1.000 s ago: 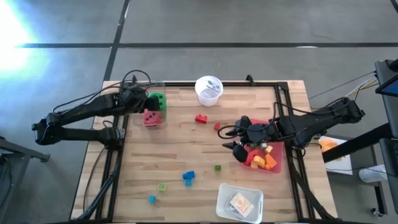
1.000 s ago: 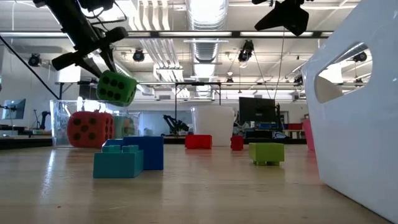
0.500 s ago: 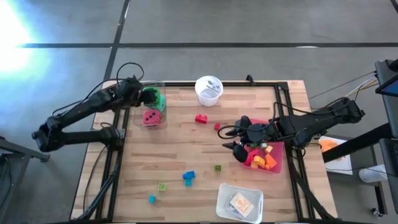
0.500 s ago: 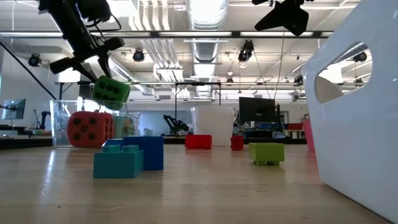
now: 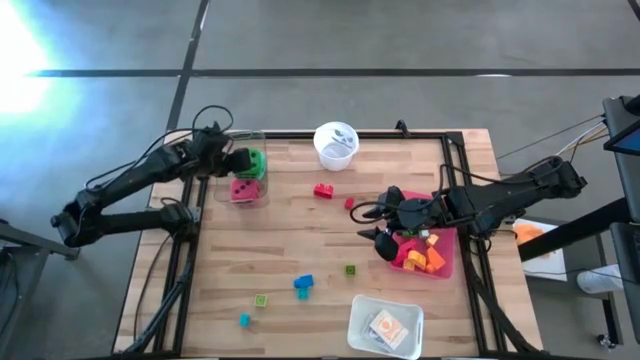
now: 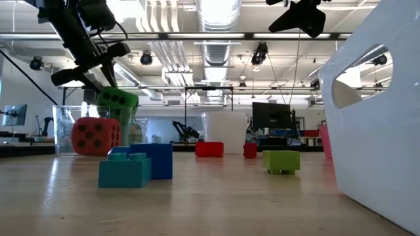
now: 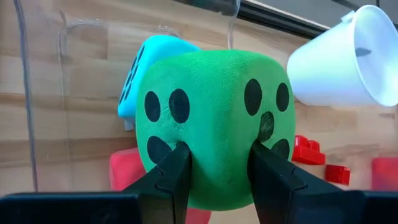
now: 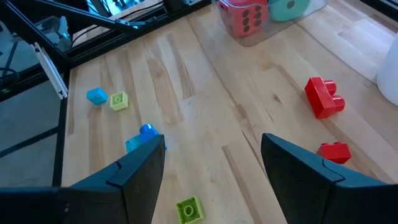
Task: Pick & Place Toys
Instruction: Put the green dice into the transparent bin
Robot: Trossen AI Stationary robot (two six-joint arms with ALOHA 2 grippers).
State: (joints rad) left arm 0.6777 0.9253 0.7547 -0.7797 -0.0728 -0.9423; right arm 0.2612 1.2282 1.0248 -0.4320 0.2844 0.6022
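Pale wood-plank surface [image 5: 300,230], black-framed; grey floor around. High view: left gripper [image 5: 236,163] pinches green die [image 5: 254,162] over clear container [image 5: 247,190] holding red die [image 5: 243,188]; right gripper [image 5: 378,222], fingers wide, beside red bin [image 5: 446,264]. Low view: ceiling lights, blue bricks [image 6: 136,165]. Left wrist view: teal die [image 7: 140,62] behind.

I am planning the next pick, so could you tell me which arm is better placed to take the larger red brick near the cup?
The right. Its gripper is open and empty by the red bin, near the red brick. The left gripper is shut on the green die over the clear box.
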